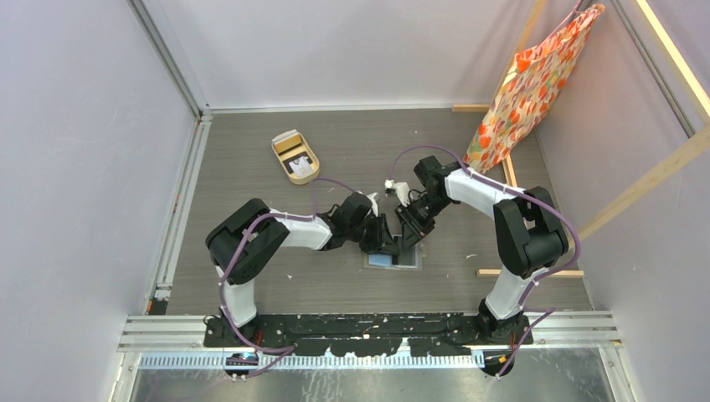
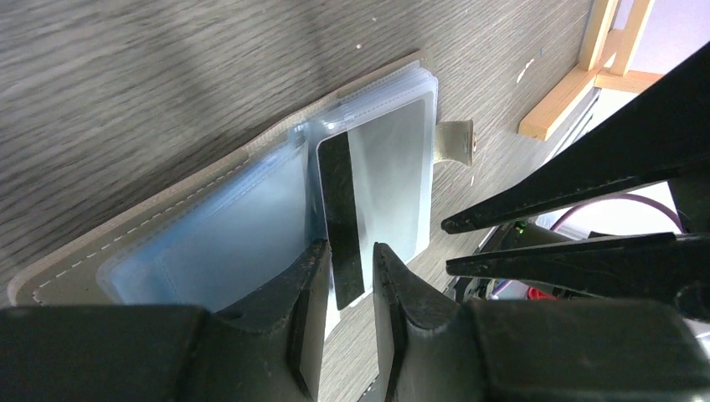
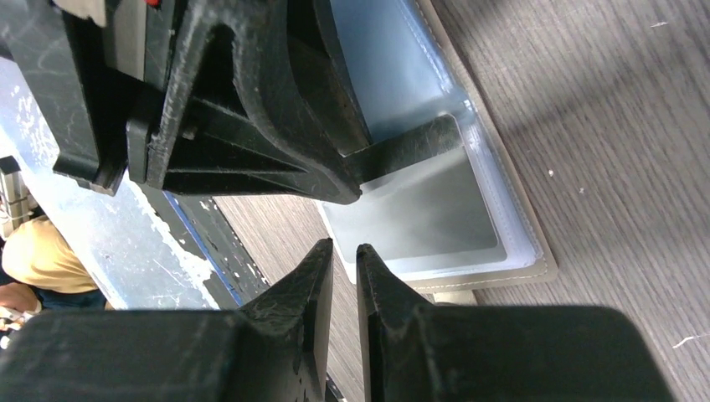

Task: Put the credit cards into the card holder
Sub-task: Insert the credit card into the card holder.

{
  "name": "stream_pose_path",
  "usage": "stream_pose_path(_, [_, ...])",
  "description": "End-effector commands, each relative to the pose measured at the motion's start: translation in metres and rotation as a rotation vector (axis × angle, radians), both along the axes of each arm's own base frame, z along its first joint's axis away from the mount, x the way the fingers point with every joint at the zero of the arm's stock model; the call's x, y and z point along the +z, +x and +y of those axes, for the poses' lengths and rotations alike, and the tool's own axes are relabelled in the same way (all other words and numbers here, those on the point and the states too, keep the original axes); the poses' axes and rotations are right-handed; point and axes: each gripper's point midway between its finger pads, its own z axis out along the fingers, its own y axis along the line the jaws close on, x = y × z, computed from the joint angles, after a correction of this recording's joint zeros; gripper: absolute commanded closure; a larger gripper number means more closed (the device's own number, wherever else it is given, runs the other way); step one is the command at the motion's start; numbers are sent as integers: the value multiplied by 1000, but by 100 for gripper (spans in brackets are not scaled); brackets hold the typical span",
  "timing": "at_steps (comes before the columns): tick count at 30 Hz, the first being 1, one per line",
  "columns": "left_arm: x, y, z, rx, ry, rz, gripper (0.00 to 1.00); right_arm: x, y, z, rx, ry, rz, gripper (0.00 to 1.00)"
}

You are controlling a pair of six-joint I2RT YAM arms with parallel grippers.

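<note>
- The small grey-brown fold-over card holder (image 2: 84,264) was seen lying opened flat on the grey wood-grain surface (image 2: 167,67), between the two arms; its pale clear-bluish sleeves (image 2: 226,243) were turned upward, and its small snap tab (image 2: 456,141) was pointed toward the right arm.
- A thin pale credit card (image 2: 389,176) with a black stripe was found part-way into one sleeve; its long axis was directed front to back, across the way into the sleeve, so the coming push was judged to be needed across that line, toward the tab side, deeper into the sleeve.
- The left gripper was set narrow, with the card's near end lying in the gap; whether the card was actually clamped could not be told.
- The right gripper (image 3: 342,247) was hovered just beside the holder's tab edge, narrowly parted, with nothing between its fingers; the left arm was judged the nearer to the card.
</note>
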Motion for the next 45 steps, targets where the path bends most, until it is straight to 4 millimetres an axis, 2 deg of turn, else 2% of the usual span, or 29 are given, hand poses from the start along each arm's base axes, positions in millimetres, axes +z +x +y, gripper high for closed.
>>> stream_pose_path(1, [15, 4, -19, -22, -55, -32, 74, 9, 10, 1, -8, 9, -49, 78])
stream_pose_path(8, [26, 2, -24, -25, -76, -59, 76, 11, 20, -10, -33, -30, -101, 78])
stream_pose_path(14, [29, 2, -19, -21, -59, -79, 74, 6, 32, -38, -30, -161, -204, 79])
stream_pose_path(19, [28, 4, -18, -14, -55, -87, 73, 1, 24, -56, 62, -232, -203, 80])
stream_pose_path(31, [26, 0, -29, -33, -64, -73, 77, -23, 19, -50, 42, -250, -89, 85])
stream_pose_path(45, [26, -1, -41, -51, -76, -68, 81, -20, 14, -38, 43, -198, -59, 86])
